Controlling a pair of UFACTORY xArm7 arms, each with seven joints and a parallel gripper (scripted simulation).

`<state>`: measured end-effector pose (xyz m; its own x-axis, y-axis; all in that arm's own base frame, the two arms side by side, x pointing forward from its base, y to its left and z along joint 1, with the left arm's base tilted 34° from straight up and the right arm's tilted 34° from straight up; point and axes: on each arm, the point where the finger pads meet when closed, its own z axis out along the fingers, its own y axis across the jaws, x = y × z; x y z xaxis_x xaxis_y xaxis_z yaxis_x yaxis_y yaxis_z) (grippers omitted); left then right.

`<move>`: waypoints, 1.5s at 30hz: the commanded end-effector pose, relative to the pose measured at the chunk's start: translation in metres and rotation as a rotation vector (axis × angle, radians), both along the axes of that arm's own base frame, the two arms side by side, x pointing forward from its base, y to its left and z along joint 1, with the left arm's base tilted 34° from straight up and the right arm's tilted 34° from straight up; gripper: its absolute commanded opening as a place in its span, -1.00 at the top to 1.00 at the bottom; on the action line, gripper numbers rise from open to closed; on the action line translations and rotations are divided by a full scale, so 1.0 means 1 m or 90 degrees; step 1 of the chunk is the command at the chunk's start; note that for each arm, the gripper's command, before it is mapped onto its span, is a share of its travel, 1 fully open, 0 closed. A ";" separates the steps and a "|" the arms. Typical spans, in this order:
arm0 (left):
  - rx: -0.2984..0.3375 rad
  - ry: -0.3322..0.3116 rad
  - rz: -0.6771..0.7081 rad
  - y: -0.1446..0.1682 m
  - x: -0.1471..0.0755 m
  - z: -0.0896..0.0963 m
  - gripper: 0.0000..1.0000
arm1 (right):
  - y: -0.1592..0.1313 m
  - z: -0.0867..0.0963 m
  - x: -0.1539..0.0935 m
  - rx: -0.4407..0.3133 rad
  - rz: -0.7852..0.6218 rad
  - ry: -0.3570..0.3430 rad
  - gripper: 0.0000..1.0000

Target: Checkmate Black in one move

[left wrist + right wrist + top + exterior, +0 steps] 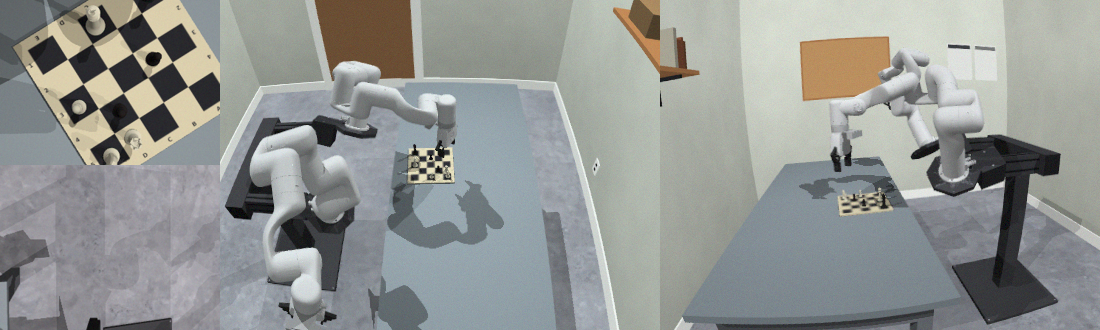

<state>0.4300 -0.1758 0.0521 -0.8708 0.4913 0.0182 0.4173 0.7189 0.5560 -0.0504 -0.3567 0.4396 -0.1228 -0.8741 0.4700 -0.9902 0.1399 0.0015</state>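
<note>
The chessboard (409,181) (841,214) (114,85) holds upright pieces. In the left wrist view a tall white piece (95,23) stands on C1, a white pawn (78,107) on E3, a crown-topped white piece (133,138) on D5 and another white piece (111,156) on E5, cut by the frame. A black pawn (153,59) stands on B3 and another black pawn (119,110) on D4. A tall black piece (414,149) (883,201) is on A1. My left gripper (447,144) (843,161) is open and empty, above the board. My right gripper (307,313) is open and empty, far from the board.
The board lies on the long blue-grey table (480,210) (810,260), near the edge facing the arm stand (256,165) (1012,215). The right arm hangs beside the table, over the floor. The arms' shadows fall across the table and part of the board.
</note>
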 end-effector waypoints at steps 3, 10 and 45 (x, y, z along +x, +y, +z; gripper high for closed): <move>-0.001 -0.001 -0.003 -0.002 0.000 0.001 -1.00 | 0.000 0.002 0.000 -0.003 0.000 -0.001 -1.00; -0.001 -0.001 -0.003 -0.002 0.000 0.001 -1.00 | 0.000 0.002 0.000 -0.003 0.000 -0.001 -1.00; 0.190 0.347 -0.546 0.025 0.008 -0.016 -1.00 | 0.000 0.002 0.000 -0.003 0.000 -0.001 -1.00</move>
<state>0.4360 -0.1534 0.0389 -0.2503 0.8393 0.4826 0.9380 0.0867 0.3356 -0.0504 -0.3567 0.4396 -0.1228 -0.8741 0.4700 -0.9902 0.1399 0.0015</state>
